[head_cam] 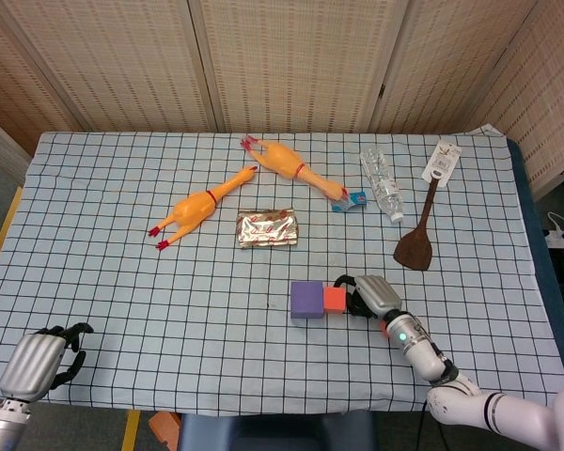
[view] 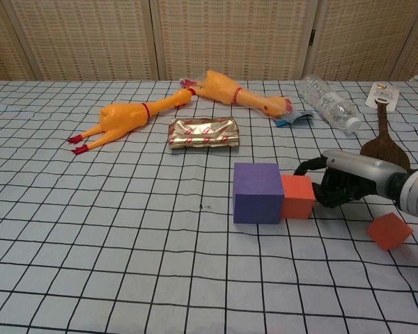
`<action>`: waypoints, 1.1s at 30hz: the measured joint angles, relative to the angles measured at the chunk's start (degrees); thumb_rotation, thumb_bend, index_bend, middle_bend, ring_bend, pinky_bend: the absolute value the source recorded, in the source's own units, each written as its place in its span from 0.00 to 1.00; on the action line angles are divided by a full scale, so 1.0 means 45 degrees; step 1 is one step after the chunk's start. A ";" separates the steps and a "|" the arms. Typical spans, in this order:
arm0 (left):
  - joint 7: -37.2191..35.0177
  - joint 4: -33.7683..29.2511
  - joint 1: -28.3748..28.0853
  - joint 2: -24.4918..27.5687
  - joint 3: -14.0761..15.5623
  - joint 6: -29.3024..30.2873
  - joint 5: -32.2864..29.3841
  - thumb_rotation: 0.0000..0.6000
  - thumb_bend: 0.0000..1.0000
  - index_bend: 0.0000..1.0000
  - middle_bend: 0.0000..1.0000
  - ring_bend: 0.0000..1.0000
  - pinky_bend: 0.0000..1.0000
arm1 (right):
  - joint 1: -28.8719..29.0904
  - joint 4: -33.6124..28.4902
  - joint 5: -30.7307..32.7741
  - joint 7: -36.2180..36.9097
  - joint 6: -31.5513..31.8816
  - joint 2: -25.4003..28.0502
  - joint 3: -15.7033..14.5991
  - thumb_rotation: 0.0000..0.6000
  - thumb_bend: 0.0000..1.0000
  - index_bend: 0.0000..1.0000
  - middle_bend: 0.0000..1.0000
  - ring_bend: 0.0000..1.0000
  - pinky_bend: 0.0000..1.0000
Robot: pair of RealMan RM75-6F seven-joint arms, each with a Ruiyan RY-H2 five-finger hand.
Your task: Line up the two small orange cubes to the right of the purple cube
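I see one orange cube [view: 297,197] touching the purple cube's [view: 256,192] right face. The loose orange cube [view: 389,232] lies well apart at its 4 o'clock, just beside my right hand [view: 348,184], at 5 o'clock from the hand. The right hand's fingers are curled, holding nothing; the left hand [head_cam: 47,358] is far off, open, empty.

In the head view the second orange cube [view: 389,232] is hidden beneath the right arm. The left forearm [head_cam: 39,362] is cut off at the 7 o'clock corner. The spatula's tag [view: 382,95] print is unreadable.
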 measured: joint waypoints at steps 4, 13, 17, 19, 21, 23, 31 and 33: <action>0.0008 0.0002 0.0005 -0.0008 -0.0001 0.0001 -0.0011 1.00 0.45 0.37 0.56 0.49 0.56 | -0.0013 0.0001 -0.0055 0.0080 -0.0004 0.0027 -0.0064 1.00 0.68 0.37 1.00 0.87 1.00; 0.0005 0.0002 0.0010 -0.0006 -0.0005 0.0028 0.0004 1.00 0.45 0.37 0.56 0.50 0.56 | 0.0033 0.0119 -0.0200 0.0233 -0.0078 -0.0047 -0.0173 1.00 0.68 0.37 1.00 0.87 1.00; -0.0013 0.0007 0.0017 -0.0003 -0.0006 0.0036 -0.0003 1.00 0.45 0.37 0.56 0.50 0.56 | 0.0041 0.0213 -0.0246 0.0246 -0.0032 -0.0107 -0.0191 1.00 0.68 0.37 1.00 0.87 1.00; -0.0015 0.0007 0.0015 -0.0001 -0.0008 0.0035 -0.0002 1.00 0.45 0.37 0.56 0.50 0.56 | 0.0039 0.0288 -0.0270 0.0233 0.0035 -0.0158 -0.0189 1.00 0.68 0.37 1.00 0.87 1.00; -0.0007 0.0010 0.0016 -0.0002 -0.0007 0.0040 0.0005 1.00 0.45 0.37 0.56 0.50 0.56 | 0.0036 0.0319 -0.0293 0.0257 0.0069 -0.0186 -0.0186 1.00 0.68 0.37 1.00 0.87 1.00; 0.0000 0.0016 0.0014 -0.0003 -0.0007 0.0035 0.0006 1.00 0.45 0.37 0.56 0.50 0.56 | 0.0038 0.0334 -0.0326 0.0328 0.0074 -0.0195 -0.0187 1.00 0.68 0.37 1.00 0.87 1.00; -0.0034 0.0007 0.0003 0.0010 -0.0007 0.0010 -0.0007 1.00 0.45 0.37 0.56 0.50 0.56 | -0.0041 0.0461 -0.0564 0.0406 0.0531 -0.0241 -0.0170 1.00 0.53 0.33 1.00 0.87 1.00; -0.0053 0.0013 0.0012 0.0012 -0.0006 0.0027 -0.0005 1.00 0.45 0.37 0.56 0.50 0.56 | -0.0109 0.0479 -0.0657 0.0314 0.0849 -0.0225 -0.0155 1.00 0.48 0.32 1.00 0.87 1.00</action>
